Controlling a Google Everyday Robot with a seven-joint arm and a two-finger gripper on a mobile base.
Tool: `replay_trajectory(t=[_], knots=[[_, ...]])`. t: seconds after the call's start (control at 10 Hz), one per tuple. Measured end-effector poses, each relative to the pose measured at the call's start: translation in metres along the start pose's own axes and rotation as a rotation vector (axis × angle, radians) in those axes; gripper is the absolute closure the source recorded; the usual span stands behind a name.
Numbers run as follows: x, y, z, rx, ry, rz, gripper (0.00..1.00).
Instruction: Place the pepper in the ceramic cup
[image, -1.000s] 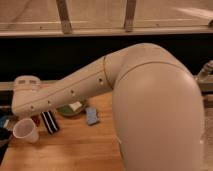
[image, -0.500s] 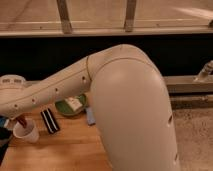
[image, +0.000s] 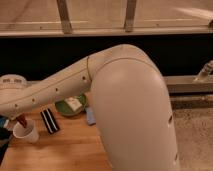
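The small dark red pepper (image: 22, 120) stands tilted at the rim of the white ceramic cup (image: 26, 133), with its lower end inside the cup's mouth. The cup stands on the wooden table near the left edge. My gripper (image: 10, 123) is at the far left, right beside the pepper and just above the cup, mostly hidden behind the end of my arm. The long white arm (image: 60, 87) reaches from the big white shoulder on the right across to it.
A black-and-white striped block (image: 49, 121) lies just right of the cup. A dark green bowl (image: 64, 109) with a pale item in it sits behind it, next to a small blue object (image: 90, 116). The wooden table (image: 65, 150) ends at a dark wall behind.
My arm has swung further left. The gripper with the pepper has come across to the cup, and the pepper's lower end now sits in the cup's mouth.
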Motion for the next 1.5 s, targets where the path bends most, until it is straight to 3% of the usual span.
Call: replay_trajectory(t=[0.6, 1.0, 1.5], knots=[[0.000, 0.000, 0.000, -0.001, 0.001, -0.001, 1.00], [-0.014, 0.009, 0.024, -0.029, 0.016, -0.033, 1.00], [-0.010, 0.008, 0.033, -0.036, 0.033, -0.028, 0.98]])
